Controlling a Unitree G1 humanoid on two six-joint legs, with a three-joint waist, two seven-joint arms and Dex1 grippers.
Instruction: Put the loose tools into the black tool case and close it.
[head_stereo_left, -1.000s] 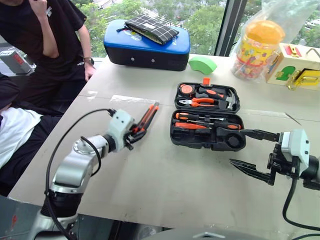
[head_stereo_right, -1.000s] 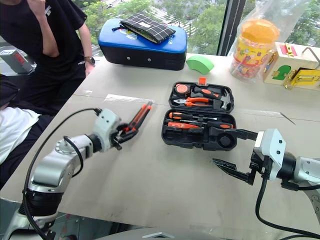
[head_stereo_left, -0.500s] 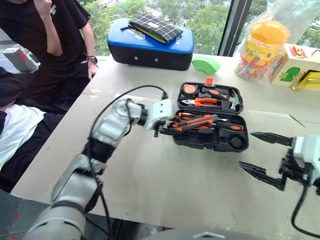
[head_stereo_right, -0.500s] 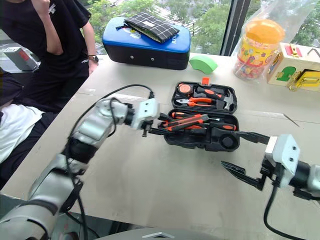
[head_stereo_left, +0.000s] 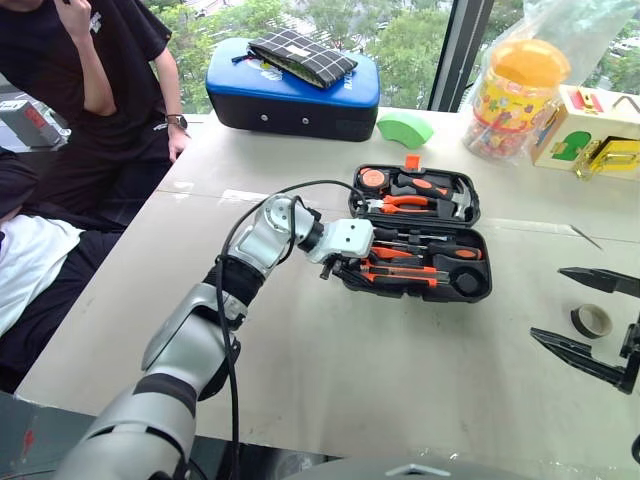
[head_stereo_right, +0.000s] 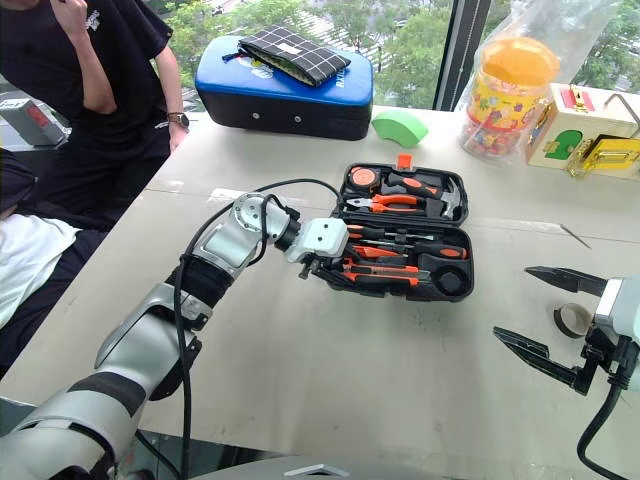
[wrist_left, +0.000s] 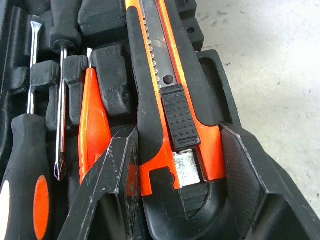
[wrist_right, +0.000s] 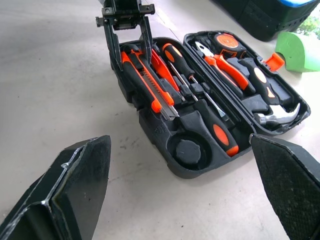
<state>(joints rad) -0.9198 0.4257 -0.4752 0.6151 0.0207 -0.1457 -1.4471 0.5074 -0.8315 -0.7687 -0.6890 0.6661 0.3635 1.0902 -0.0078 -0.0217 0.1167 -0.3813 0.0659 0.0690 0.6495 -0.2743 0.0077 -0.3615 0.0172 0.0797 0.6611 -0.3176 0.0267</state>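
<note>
The left gripper (wrist_left: 170, 165) had its fingers (wrist_left: 112, 170) pinching the orange-and-black utility knife (wrist_left: 165, 95), which lay over the front slot of the open black tool case (head_stereo_left: 470, 292) on the tabletop (head_stereo_left: 350, 370). Three screwdrivers (wrist_right: 215, 125) rested inside. The right gripper (head_stereo_left: 590, 320) hung with fingers spread wide, well apart from the case.

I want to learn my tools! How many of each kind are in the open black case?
Black-and-orange and all-orange screwdrivers: 3
Orange-and-black utility knife: 1
Orange-handled pliers: 1
Black-handled steel hammer: 1
Round orange tape measure: 1
Total: 7
</note>
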